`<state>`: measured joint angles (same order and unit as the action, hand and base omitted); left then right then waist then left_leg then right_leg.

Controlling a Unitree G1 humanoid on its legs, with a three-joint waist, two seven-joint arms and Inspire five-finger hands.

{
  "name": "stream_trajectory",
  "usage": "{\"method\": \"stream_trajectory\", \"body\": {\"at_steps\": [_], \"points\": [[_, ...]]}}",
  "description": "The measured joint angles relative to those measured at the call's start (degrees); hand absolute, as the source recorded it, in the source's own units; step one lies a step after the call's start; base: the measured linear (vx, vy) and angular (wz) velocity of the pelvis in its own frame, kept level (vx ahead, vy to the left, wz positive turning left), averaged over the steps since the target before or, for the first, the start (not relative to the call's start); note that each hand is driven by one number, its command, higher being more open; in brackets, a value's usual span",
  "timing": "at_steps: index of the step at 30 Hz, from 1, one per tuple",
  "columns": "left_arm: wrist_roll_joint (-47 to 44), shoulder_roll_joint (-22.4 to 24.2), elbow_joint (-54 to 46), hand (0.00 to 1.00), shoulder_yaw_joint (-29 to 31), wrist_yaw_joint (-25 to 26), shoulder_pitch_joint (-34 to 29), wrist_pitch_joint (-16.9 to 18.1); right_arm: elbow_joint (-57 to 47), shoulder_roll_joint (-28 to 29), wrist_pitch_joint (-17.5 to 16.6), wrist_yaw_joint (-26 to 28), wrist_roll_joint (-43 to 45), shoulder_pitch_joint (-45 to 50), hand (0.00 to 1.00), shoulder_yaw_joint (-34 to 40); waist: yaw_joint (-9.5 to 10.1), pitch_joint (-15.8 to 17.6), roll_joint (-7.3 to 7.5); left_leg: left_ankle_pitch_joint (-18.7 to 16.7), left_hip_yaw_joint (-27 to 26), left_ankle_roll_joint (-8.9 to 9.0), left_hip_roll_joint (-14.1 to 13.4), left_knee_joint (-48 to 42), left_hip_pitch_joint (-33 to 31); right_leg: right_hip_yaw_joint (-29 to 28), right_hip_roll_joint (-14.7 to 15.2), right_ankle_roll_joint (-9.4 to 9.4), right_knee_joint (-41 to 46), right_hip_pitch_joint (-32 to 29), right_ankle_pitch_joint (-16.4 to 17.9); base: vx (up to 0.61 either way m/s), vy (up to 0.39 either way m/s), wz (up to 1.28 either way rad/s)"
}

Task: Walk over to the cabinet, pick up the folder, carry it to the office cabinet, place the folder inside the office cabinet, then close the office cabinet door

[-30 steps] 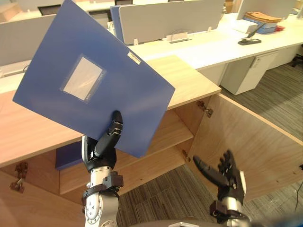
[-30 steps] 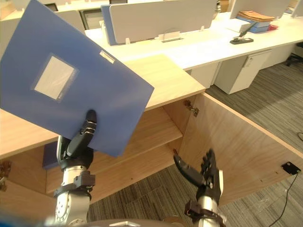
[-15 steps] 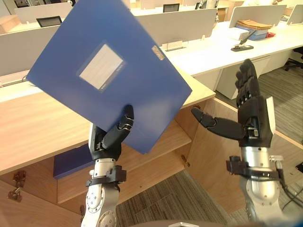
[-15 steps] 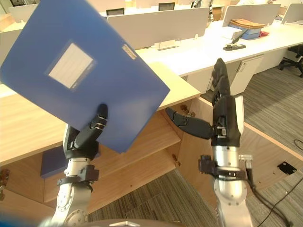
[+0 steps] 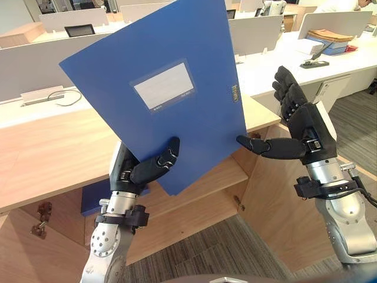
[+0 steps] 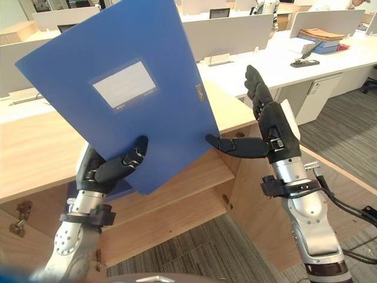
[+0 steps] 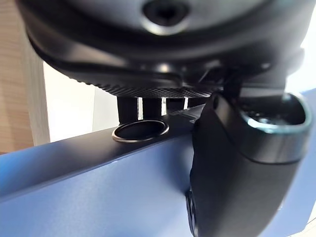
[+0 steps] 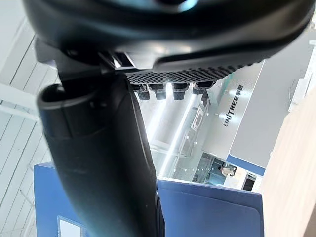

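A large blue folder (image 5: 165, 100) with a white label is held up, nearly upright, over the wooden cabinet's top (image 5: 53, 153). My left hand (image 5: 136, 174) is shut on its lower edge, thumb across the front and fingers behind; the left wrist view shows the thumb (image 7: 237, 173) pressed on the blue folder (image 7: 98, 192). My right hand (image 5: 303, 127) is raised to the folder's right, open, its fingers straight. Its thumb points at the folder's right edge and its tip is already in front of it. In the right wrist view the blue folder (image 8: 207, 207) shows past the thumb (image 8: 108, 163).
Below the folder the cabinet is open, with wooden shelves (image 5: 200, 183) inside. Its right door (image 5: 277, 206) swings out towards me. A second blue item (image 5: 93, 197) lies on a shelf at the left. Office desks with grey partitions (image 5: 35, 59) stand behind.
My right hand has risen from low near the door to beside the folder's right edge. The folder has turned more upright in my left hand. The camera has tilted upward.
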<state>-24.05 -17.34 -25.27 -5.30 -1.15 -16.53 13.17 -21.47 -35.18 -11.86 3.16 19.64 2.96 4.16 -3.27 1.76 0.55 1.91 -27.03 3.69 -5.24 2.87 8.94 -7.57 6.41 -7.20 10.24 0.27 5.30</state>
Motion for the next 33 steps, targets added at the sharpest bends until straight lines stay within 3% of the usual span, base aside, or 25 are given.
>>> {"method": "stream_trajectory", "body": {"at_steps": [7, 16, 17, 25, 26, 33], "points": [[0.06, -5.78, 0.0, 0.0, 0.14, -2.08, -0.08, 0.06, 1.64, -10.63, 0.03, 5.48, 8.19, -3.42, 1.0, -4.41, -0.03, 0.48, 0.77, 0.7, 1.37, -0.85, 0.93, 1.38, 0.07, 1.29, 0.85, -0.25, -1.07, 0.73, -0.47, -0.01, 0.013, 0.1], [-0.1, -9.21, 0.01, 0.0, -1.15, -1.48, -0.05, 0.08, 2.58, -17.44, 0.04, 9.23, 17.77, -10.75, 1.0, -14.74, 0.36, 1.21, 2.04, 1.14, 1.69, -1.07, 1.54, 2.09, -0.02, 1.77, 1.42, -0.45, -1.91, 0.89, -0.9, 0.0, 0.004, 0.01], [-0.1, -9.22, 0.02, 0.0, -1.15, -1.35, -0.03, 0.08, 2.89, -17.66, 0.05, 9.36, 19.06, -11.21, 0.0, -15.24, 0.44, 1.24, 2.1, 1.15, 1.7, -1.08, 1.54, 2.09, -0.05, 1.79, 1.42, -0.44, -1.95, 0.89, -0.93, 0.0, 0.0, 0.0], [-1.66, -10.5, 0.02, 0.0, -3.1, 0.82, 0.18, 1.15, 6.07, -19.88, 0.1, 9.11, 26.76, -19.35, 0.0, -21.53, 1.44, 1.19, 2.14, 1.18, 0.89, -1.11, 1.52, 2.09, -0.12, 1.18, 1.35, -0.42, -3.31, 0.94, -2.13, -0.01, 0.003, -0.04], [-2.43, -11.21, 0.02, 1.0, -3.58, 0.81, 0.23, 1.4, 6.07, -20.14, 0.09, 9.09, 27.64, -20.0, 0.0, -21.9, 1.45, 1.18, 2.15, 1.18, 0.84, -1.11, 1.53, 2.09, -0.12, 1.12, 1.36, -0.42, -3.38, 0.94, -2.22, -0.02, 0.006, -0.06], [-8.07, -19.44, 5.82, 1.0, -9.43, -1.76, 2.11, 3.01, 5.12, -21.61, -0.06, 9.83, 24.28, -21.4, 0.0, -23.49, 1.54, 0.88, 2.22, 1.18, -0.66, -1.1, 1.48, 2.13, 0.27, -0.17, 1.21, -0.46, -3.84, 0.74, -3.01, -0.02, 0.003, -0.1]]}}
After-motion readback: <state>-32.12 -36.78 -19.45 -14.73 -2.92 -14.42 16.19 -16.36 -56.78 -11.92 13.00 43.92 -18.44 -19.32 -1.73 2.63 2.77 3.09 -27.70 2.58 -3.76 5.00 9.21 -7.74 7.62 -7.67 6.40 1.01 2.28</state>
